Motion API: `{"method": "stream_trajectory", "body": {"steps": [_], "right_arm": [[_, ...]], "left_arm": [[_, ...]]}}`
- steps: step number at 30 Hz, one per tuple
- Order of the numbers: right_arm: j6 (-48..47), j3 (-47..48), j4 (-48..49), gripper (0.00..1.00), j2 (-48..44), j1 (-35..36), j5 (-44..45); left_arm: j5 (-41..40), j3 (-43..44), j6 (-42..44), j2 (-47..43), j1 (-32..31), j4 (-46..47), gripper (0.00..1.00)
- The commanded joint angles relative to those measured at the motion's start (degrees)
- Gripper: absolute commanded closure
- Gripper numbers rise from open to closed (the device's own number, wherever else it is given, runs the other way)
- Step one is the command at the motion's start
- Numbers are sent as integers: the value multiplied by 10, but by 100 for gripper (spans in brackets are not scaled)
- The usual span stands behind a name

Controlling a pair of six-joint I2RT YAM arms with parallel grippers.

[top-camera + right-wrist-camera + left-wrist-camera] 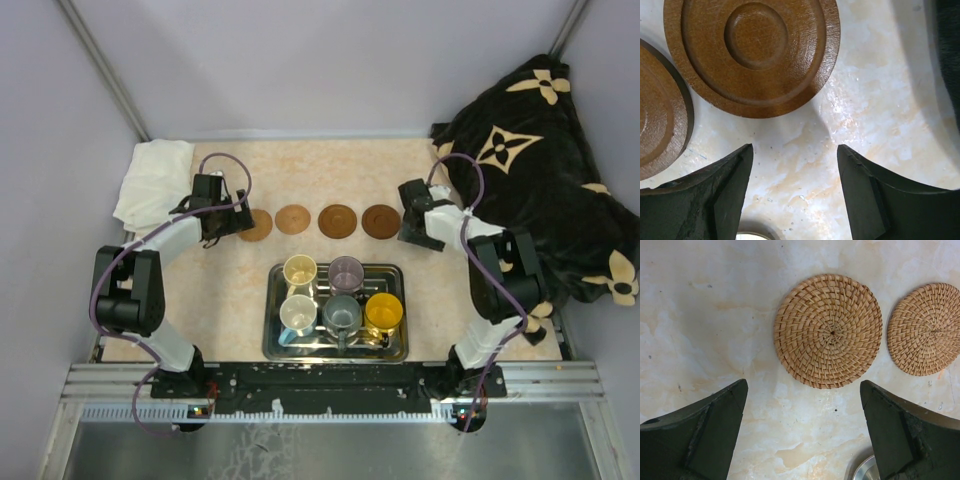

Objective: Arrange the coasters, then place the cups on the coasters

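Note:
Several round coasters lie in a row across the table's middle, from the leftmost coaster (255, 225) to the rightmost coaster (381, 221). In the left wrist view two are woven coasters (828, 331), (926, 329). In the right wrist view two are dark wooden coasters (752, 50), (660, 120). Several cups stand in the metal tray (400, 290): cream-yellow (300, 270), purple (346, 271), white with a light blue handle (298, 314), grey (341, 314), orange-yellow (383, 312). My left gripper (222, 222) (804, 386) hovers open just short of the leftmost coaster. My right gripper (418, 232) (795, 149) is open beside the rightmost, holding nothing.
A black cloth with cream flower prints (530, 170) is heaped at the back right, close to the right arm. A white cloth (150, 180) lies at the back left. The tray's rim (865, 471) shows at the bottom of the left wrist view.

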Motion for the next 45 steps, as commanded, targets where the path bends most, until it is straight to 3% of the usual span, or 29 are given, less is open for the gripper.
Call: {"method": "stream_trajectory", "body": {"steps": [1, 10, 15, 19, 38, 45], "right_arm": [[-6, 20, -19, 31, -63, 12, 29], [-41, 57, -3, 37, -86, 22, -7], [-60, 49, 16, 52, -72, 39, -28], [-76, 41, 32, 59, -53, 64, -37], [-89, 47, 42, 65, 8, 71, -50], [-140, 51, 90, 65, -66, 71, -46]], "left_arm": [[1, 9, -4, 1, -3, 4, 0], [-3, 9, -2, -8, -3, 0, 1], [-5, 8, -1, -9, -4, -2, 1], [-7, 8, 0, -6, -4, -3, 1], [-12, -5, 0, -20, -4, -1, 1], [-8, -46, 29, -88, -5, 68, 1]]}}
